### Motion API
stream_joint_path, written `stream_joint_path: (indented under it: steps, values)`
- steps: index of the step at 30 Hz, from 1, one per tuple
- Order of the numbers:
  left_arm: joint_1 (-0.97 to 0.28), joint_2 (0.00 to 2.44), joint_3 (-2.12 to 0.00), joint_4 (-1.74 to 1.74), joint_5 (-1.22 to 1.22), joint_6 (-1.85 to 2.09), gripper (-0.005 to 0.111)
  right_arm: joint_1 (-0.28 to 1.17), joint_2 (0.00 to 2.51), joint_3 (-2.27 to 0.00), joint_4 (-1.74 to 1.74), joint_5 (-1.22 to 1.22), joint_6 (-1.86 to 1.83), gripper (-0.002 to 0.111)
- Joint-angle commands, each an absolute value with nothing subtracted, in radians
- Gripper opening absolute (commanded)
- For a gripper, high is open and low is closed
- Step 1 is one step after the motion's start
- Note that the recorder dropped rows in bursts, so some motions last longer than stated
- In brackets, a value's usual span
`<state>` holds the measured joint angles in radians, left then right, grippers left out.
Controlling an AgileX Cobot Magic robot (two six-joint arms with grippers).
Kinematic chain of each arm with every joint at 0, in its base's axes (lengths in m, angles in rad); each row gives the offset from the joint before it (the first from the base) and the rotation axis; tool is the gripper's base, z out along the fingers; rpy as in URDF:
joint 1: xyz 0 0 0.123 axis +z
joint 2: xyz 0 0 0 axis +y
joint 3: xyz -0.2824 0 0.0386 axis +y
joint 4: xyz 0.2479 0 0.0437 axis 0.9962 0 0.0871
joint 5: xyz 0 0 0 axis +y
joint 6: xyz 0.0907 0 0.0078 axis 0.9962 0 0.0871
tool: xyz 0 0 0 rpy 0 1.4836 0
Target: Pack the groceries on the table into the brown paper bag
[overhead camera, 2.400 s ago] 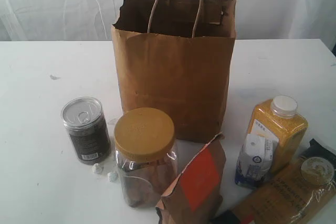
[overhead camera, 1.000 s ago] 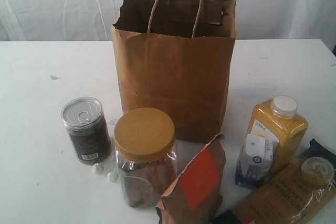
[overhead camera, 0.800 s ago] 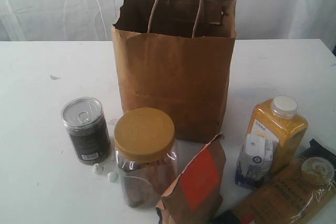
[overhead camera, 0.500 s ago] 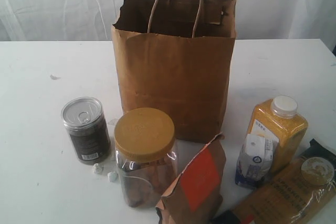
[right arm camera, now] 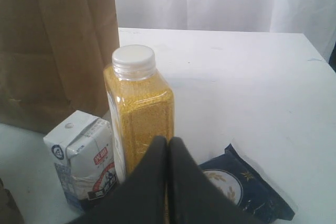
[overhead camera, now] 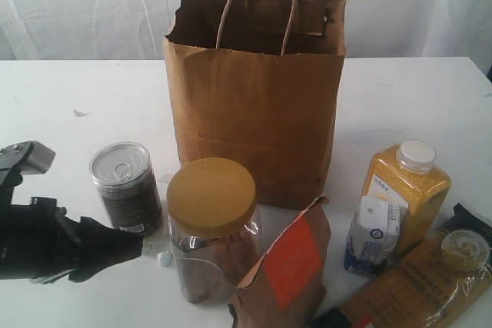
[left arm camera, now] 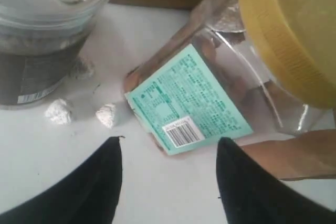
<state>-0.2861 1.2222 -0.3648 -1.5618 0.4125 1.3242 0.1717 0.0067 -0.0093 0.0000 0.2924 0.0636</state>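
Facing the upright clear tan-lidded jar (overhead camera: 211, 228) on the counter (overhead camera: 69, 82) before the brown paper bag (overhead camera: 254, 113), our left jaws stand parted and empty, low at its left side; our right jaws, farther off, are shut on nothing near the yellow white-capped bottle (right arm camera: 139, 103).

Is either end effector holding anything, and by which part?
Nothing held: left end effector open near the jar, right end effector shut on nothing.

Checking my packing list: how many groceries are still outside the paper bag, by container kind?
can: 1
jar: 1
bottle: 1
carton: 1
soft packs: 2 (brown pouch, spaghetti packet)
Total: 6
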Motion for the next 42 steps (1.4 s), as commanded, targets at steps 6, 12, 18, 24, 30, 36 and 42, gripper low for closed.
stream_joint_path:
  steps: [6,12,18,24,30,36,42]
  values:
    - [-0.292,1.491,-0.465,-1.601,0.49,1.549,0.058,0.168,0.0,-0.011,-0.007,0.283,0.065,0.0]
    - [-0.375,1.55,-0.494,-1.599,0.407,1.596,0.058,0.168,0.0,-0.011,-0.007,0.283,0.065,0.0]
    - [-0.508,1.561,-0.513,-1.591,0.185,1.618,0.058,0.168,0.0,-0.011,-0.007,0.283,0.065,0.0]
    - [-0.572,1.563,-0.55,-1.591,0.026,1.614,0.058,0.168,0.0,-0.011,-0.007,0.283,0.065,0.0]
    - [-0.584,1.563,-0.598,-1.591,0.031,1.619,0.058,0.168,0.0,-0.011,-0.007,0.283,0.065,0.0]
    - [-0.584,1.583,-0.602,-1.591,0.045,1.619,0.058,0.168,0.0,-0.011,-0.007,0.283,0.065,0.0]
    - [-0.602,1.63,-0.602,-1.587,0.067,1.619,0.058,0.168,0.0,-0.011,-0.007,0.283,0.065,0.0]
